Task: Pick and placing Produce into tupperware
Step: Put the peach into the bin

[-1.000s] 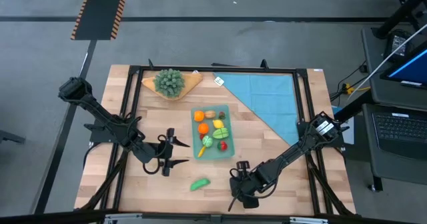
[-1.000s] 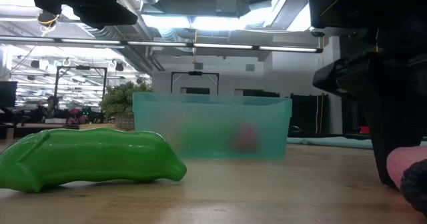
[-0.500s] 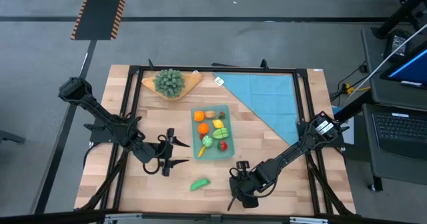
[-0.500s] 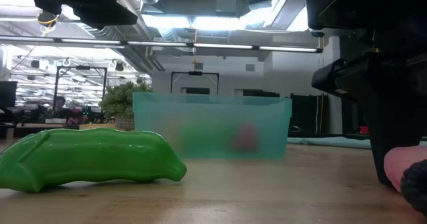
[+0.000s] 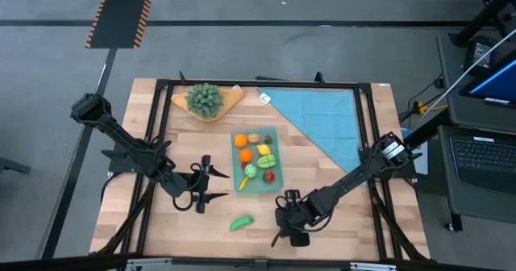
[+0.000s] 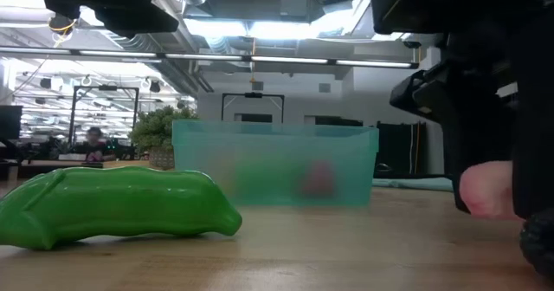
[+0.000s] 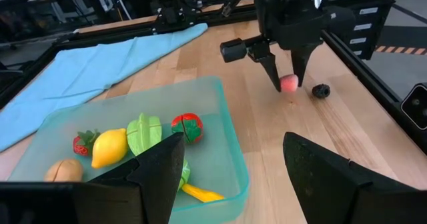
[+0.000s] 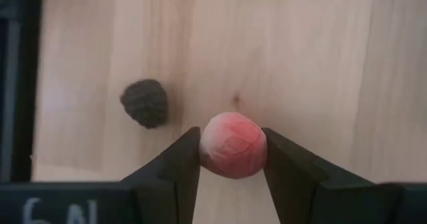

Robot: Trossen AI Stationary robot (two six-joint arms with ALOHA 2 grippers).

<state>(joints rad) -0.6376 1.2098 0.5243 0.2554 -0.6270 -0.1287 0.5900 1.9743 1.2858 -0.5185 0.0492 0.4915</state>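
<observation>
The teal tupperware [image 5: 256, 159] sits mid-table and holds several small toy produce pieces: orange, yellow, green, red and brown. A green pea pod [image 5: 241, 222] lies on the wood near the front edge; it also shows in the low view [image 6: 121, 206]. A dark berry [image 8: 145, 103] lies on the table beside my right gripper [image 5: 290, 223]. That gripper is shut on a pink-red ball [image 8: 233, 145]. My left gripper [image 5: 214, 185] is open and empty, left of the tupperware. My right gripper pinches the pink-red ball by two opposite sides [image 8: 208, 144] between its two fingers. The fingers [image 7: 273, 74] come from above and point down. The ball [image 6: 485, 191] sits at the fingertips, just above the wood.
A light-blue cloth [image 5: 326, 122] covers the far right of the table. A bushy green bunch [image 5: 205, 98] rests on a tan board [image 5: 230, 100] at the far left. Black frame rails [image 5: 153, 134] run along the table's sides. Bare wood lies in front of the tupperware.
My right gripper has gone a little up and toward the table's left and far side, toward the tupperware. The pink-red ball has gone with it and now stands higher, away from the dark berry, which has stayed in place.
</observation>
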